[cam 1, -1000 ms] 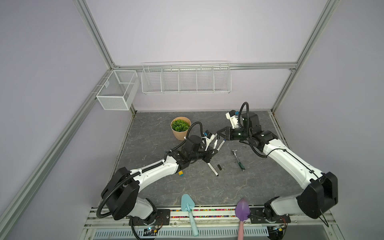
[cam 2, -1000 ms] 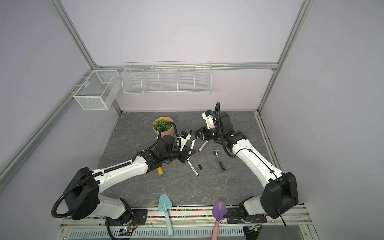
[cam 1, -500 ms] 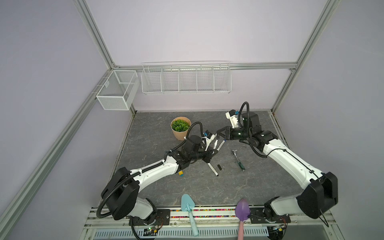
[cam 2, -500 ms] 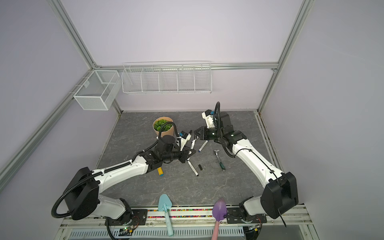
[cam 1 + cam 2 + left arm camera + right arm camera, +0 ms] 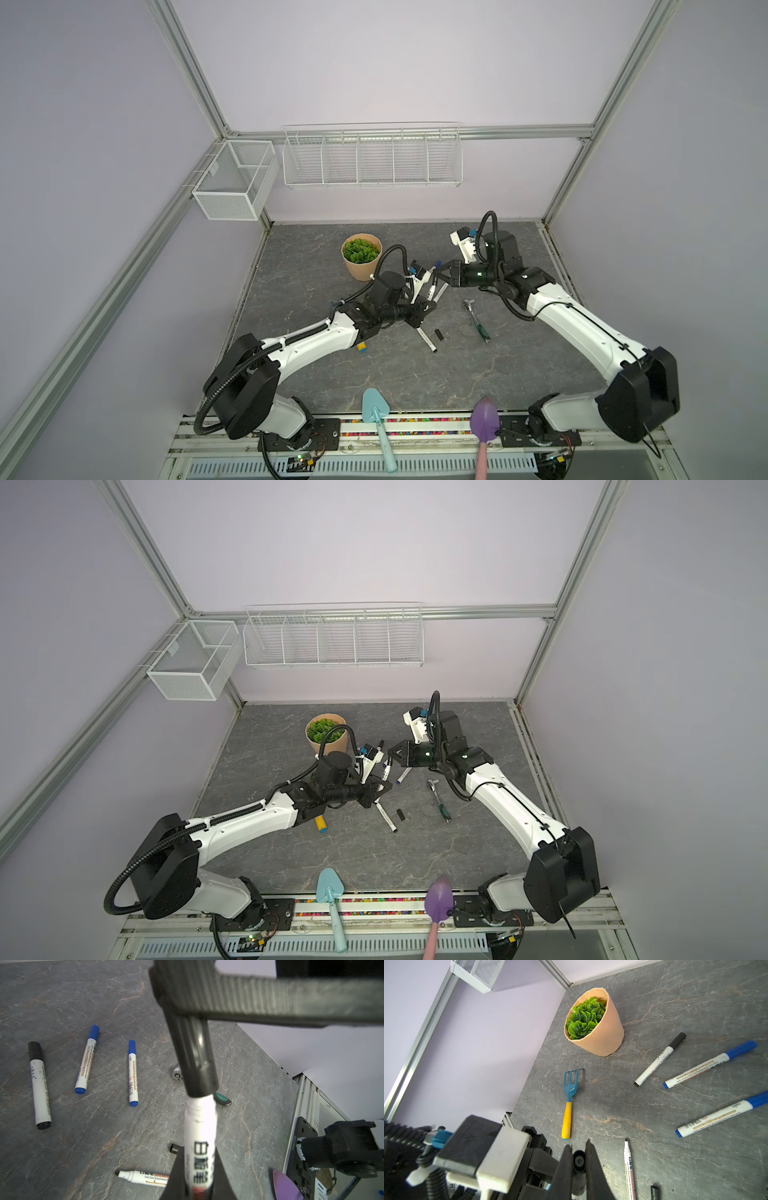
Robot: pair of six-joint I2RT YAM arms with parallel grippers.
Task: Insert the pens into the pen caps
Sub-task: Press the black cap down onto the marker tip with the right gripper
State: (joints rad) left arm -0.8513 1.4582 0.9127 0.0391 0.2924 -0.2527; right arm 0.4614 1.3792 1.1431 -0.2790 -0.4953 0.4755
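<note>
**Marker work: held pen (image 5: 199, 1136) met black cap (image 5: 194, 1059) above the table (image 5: 83, 1147)**

The held pen was clamped across its printed barrel by the left gripper (image 5: 198, 1152), whose jaws were closed on it, with the tip end pointing away from the wrist. Over that tip sat the black cap, pinched from the sides by the right gripper (image 5: 579, 1144), whose jaws were closed on it too. A band of ridged white neck showed below the cap's rim, so the cap was probably not pushed fully home.

The pen looked light and stiff. Its smooth round plastic barrel could slide or swivel between flat pads if pushed off-axis. The hold fairly close to the neck seemed sound, since a short free length gives little leverage for tilting. The cap was small and hard, and holding it by its sides left its mouth free.

Out on the table lay a black-capped pen (image 5: 40, 1084) and two blue-capped pens (image 5: 86, 1059), apart from one another. Nearer the left gripper lay an uncapped pen (image 5: 143, 1177) with its tip bare, and near it a loose cap (image 5: 174, 1148). A green-handled ratchet (image 5: 222, 1099) lay beyond, partly hidden behind the held pen.
</note>
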